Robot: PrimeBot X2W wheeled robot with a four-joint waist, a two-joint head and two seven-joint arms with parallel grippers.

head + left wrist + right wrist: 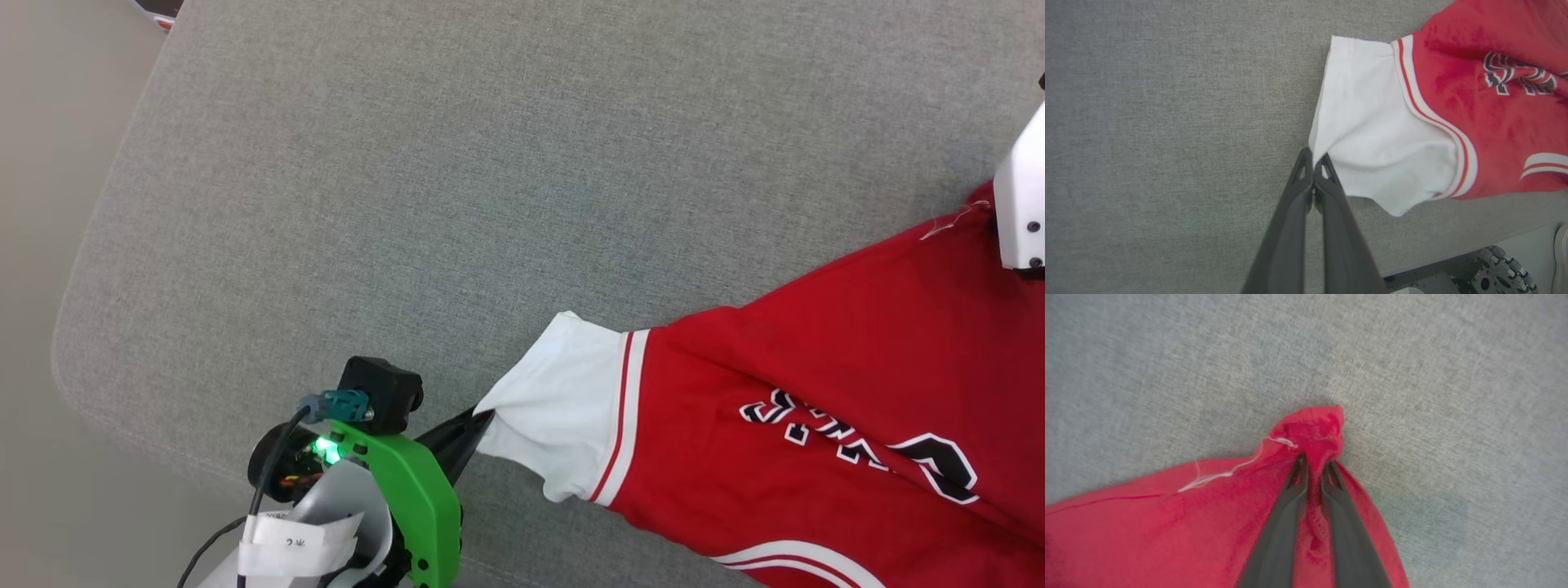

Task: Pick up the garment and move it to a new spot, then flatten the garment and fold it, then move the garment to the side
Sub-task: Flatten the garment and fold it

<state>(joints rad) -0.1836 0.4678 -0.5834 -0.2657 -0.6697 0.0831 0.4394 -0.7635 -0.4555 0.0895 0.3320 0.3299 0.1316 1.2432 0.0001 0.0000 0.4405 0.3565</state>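
Observation:
The garment (816, 359), a red T-shirt with white sleeves and striped trim, lies on the grey cushion at the right of the head view. My left gripper (483, 418) is shut on the corner of its white sleeve (1372, 134); in the left wrist view the left gripper (1313, 157) pinches the sleeve edge with both fingers pressed together. My right gripper (1315, 459) is closed on a bunched corner of the garment's red fabric (1314, 430), which pokes out past the tips. The right arm's white casing (1020, 204) shows at the far right edge.
The grey fabric cushion (408, 180) spreads wide to the left and far side, its rounded edge at the left with pale floor (33, 245) beyond. The robot's wheeled base (1494, 273) shows below the cushion's near edge. A loose white thread (1224, 473) hangs from the red fabric.

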